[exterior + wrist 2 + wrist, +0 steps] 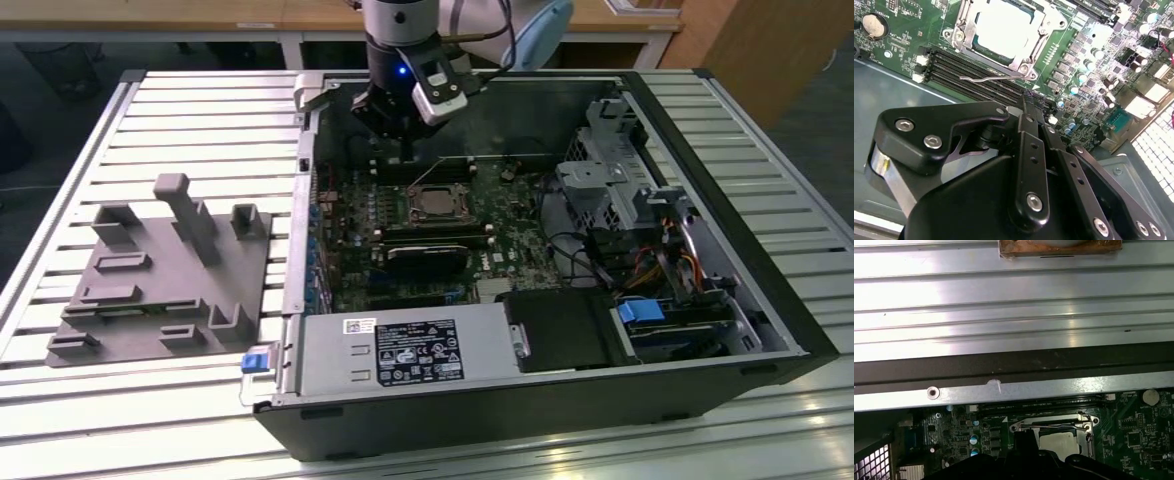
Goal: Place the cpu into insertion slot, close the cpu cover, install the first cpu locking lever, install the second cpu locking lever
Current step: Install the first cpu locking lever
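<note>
Prob. robotics lab/workshop: slatted alu bench (160, 100), open PC case (534, 420), grey jig (147, 300), wooden desks (174, 15) behind.

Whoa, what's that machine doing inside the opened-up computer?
A robot arm is reaching into an open computer case to fit its processor. The cpu already sits in the insertion slot on the green motherboard, with the silvery cpu cover down over it. The gripper, jaws together and holding nothing, hangs just beside the socket, close to a thin wire locking lever along its edge. I can't tell whether that lever is latched.
</note>
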